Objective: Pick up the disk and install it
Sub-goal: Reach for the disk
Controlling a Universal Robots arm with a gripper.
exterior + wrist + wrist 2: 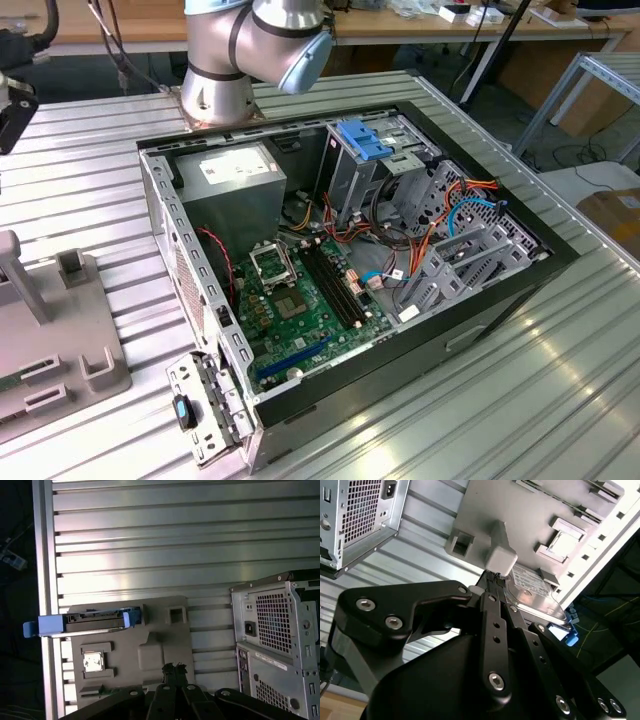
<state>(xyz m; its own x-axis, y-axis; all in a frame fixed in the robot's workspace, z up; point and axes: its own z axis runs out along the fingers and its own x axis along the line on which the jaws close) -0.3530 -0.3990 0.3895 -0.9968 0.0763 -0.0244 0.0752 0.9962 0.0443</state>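
First wrist view: the disk (92, 621), blue rails at its ends, sits on the side of the grey fixture (165, 630) farthest from the computer case (275, 645), close to the table (150, 540) rim.
Second wrist view: the disk's white label shows beyond a raised fixture post (500, 555). The gripper (496, 576) hangs just short of that post.
Exterior view: the fixture lies at about eight o'clock of the open case.
End effector: the jaws look drawn together with nothing between them, and they are apart from the disk.
Step in hand: judged to be the reach for the disk, which is not yet gripped.
Doing it well: spread the jaws before descending, clear the post, centre over the disk, and close squarely across its long sides so the rails stay free.
Risk: an off-centre grip could tilt the disk in the fixture.
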